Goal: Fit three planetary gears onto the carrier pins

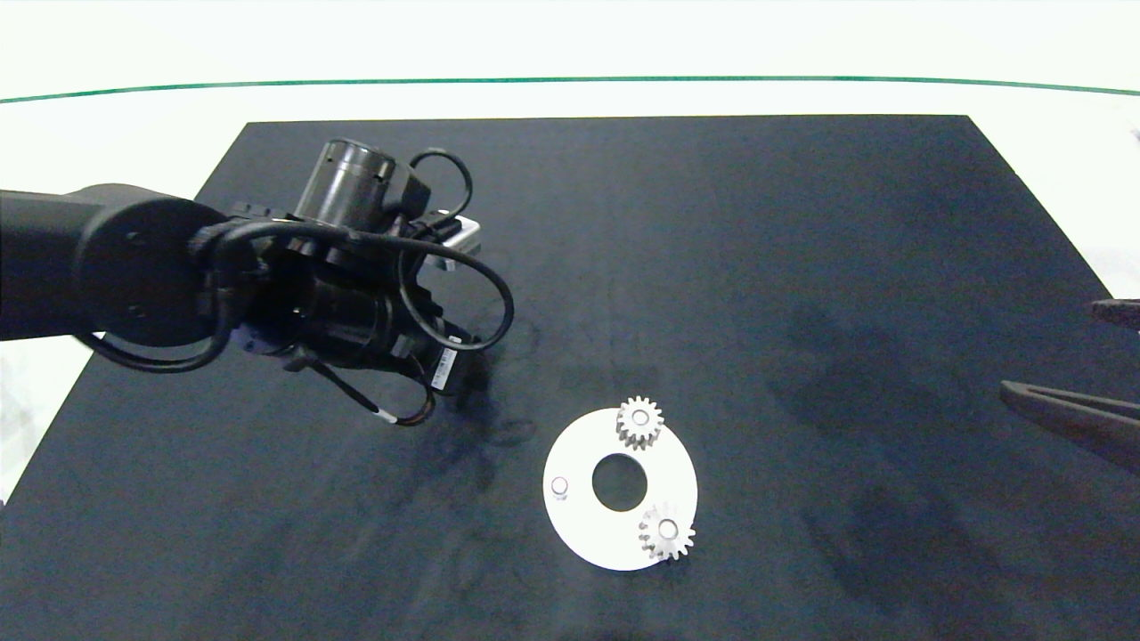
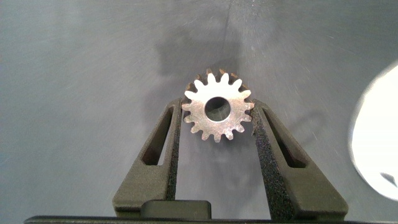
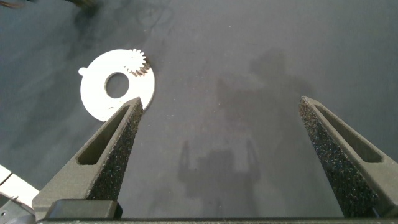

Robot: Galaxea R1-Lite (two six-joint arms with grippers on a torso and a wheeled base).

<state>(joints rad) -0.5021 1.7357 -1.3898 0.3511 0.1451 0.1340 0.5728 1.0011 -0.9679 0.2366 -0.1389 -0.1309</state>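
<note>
Above black mat (image 1: 757, 267), left gripper (image 2: 217, 134) pinches third gear (image 2: 217, 112) between its fingers.

Two gears seated, one pin bare.

Lay on black mat (image 1: 802, 267): white disc (image 1: 588, 525) carrying gears (image 1: 639, 421) and (image 1: 666, 531), bare pin (image 1: 559, 486) at its left edge. Hung left arm (image 1: 267, 276) above mat's left; showed right gripper (image 1: 1082, 374) at right edge.

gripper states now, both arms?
Left gripper: shut on a gear, above the mat.
Right gripper: open, holding nothing, at the table's right edge.
</note>
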